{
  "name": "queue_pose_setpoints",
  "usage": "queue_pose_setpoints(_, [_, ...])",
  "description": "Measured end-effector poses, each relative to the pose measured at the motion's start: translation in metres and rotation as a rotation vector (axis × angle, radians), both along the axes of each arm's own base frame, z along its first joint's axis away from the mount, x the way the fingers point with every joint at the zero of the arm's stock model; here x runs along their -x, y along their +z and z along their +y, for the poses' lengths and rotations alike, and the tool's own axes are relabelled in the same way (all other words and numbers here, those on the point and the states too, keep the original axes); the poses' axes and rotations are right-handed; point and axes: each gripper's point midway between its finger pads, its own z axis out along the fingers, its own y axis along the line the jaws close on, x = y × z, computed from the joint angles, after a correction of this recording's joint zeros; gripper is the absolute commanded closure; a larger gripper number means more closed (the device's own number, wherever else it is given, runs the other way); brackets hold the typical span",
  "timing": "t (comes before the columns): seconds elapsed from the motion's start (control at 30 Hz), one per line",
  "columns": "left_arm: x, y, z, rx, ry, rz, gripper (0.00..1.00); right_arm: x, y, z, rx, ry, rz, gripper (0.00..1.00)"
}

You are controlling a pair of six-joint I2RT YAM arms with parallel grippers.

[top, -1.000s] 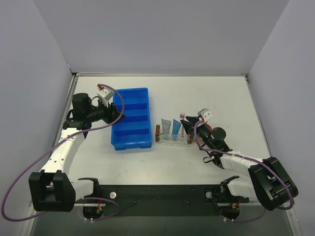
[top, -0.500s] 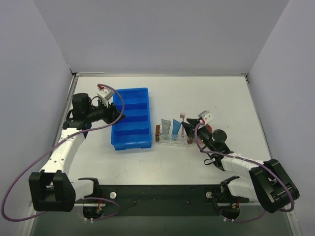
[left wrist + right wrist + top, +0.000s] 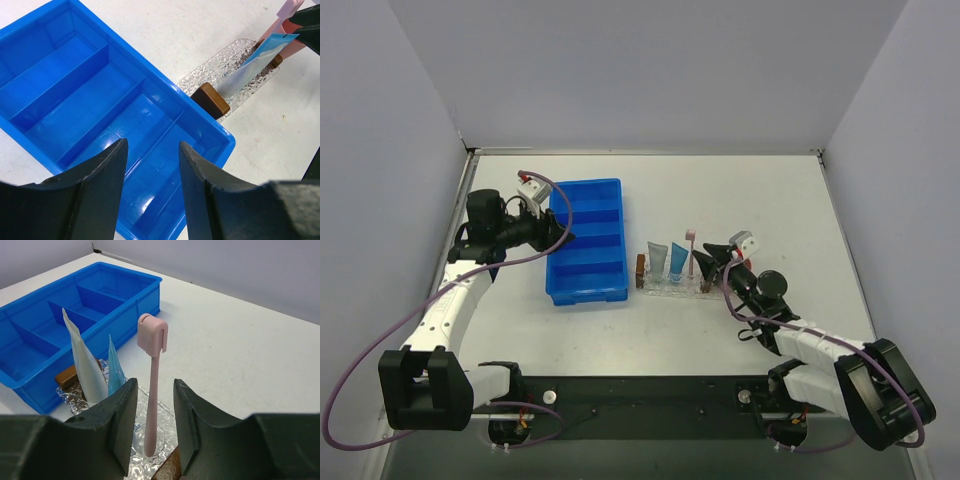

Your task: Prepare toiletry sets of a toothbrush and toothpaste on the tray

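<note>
Over on the left, the left arm is folded at the elbow: its white forearm climbs from the base and its black wrist reaches rightward, so the left end effector hangs over the left side of the large blue compartmented plastic bin. Its fingers stand partway apart with nothing between them.

Just right of the bin, on the white bench, sits the small clear, glittery rectangular tray with a brown block at each short end. Standing in it are a pale grey-blue toothpaste tube and, just beside it, a brighter blue toothpaste tube, each a flat squeeze tube with its crimped end up. Next along, the thin pink stick-like toothbrush stands upright, head on top, its foot in the tray near the right-hand block.

The right arm stretches low from its base at the near right, running diagonally toward the tray. The right end effector sits just beside the tray's right end, fingers partly open. From its own camera the toothbrush stem shows between them with a gap on either side, so it grips nothing.
</note>
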Motion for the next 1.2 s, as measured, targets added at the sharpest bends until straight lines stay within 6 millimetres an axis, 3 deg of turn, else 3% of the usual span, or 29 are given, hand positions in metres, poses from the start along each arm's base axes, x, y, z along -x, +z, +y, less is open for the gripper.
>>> queue_pose_setpoints(0.23, [0.000, 0.000, 0.000, 0.000, 0.000, 0.001, 0.45, 0.010, 0.012, -0.006, -0.003, -0.003, -0.061, 0.69])
queue_pose_setpoints(0.43, [0.001, 0.000, 0.000, -0.001, 0.000, 0.002, 0.45, 0.021, 0.063, -0.013, -0.052, -0.015, -0.230, 0.62])
queue_pose_setpoints(0.5, [0.001, 0.002, 0.000, -0.002, 0.002, -0.004, 0.45, 0.020, 0.072, -0.019, -0.051, -0.043, -0.267, 0.61])
queue_pose_setpoints(0.7, [0.000, 0.006, 0.004, -0.016, 0.028, -0.024, 0.45, -0.003, 0.082, -0.052, 0.005, -0.240, -0.299, 0.56])
queue_pose_setpoints(0.8, [-0.002, 0.008, 0.008, -0.030, 0.056, -0.038, 0.45, -0.017, 0.106, -0.070, 0.020, -0.351, -0.339, 0.50])
queue_pose_setpoints(1.03, [-0.013, 0.023, 0.024, -0.071, 0.162, -0.112, 0.44, -0.050, 0.186, -0.116, 0.041, -0.603, -0.350, 0.41])
queue_pose_setpoints(1.13, [-0.021, 0.031, 0.033, -0.070, 0.230, -0.139, 0.42, -0.058, 0.203, -0.133, 0.067, -0.682, -0.307, 0.37])
queue_pose_setpoints(1.2, [-0.026, 0.036, 0.039, -0.064, 0.281, -0.149, 0.40, -0.060, 0.206, -0.144, 0.093, -0.729, -0.268, 0.26])
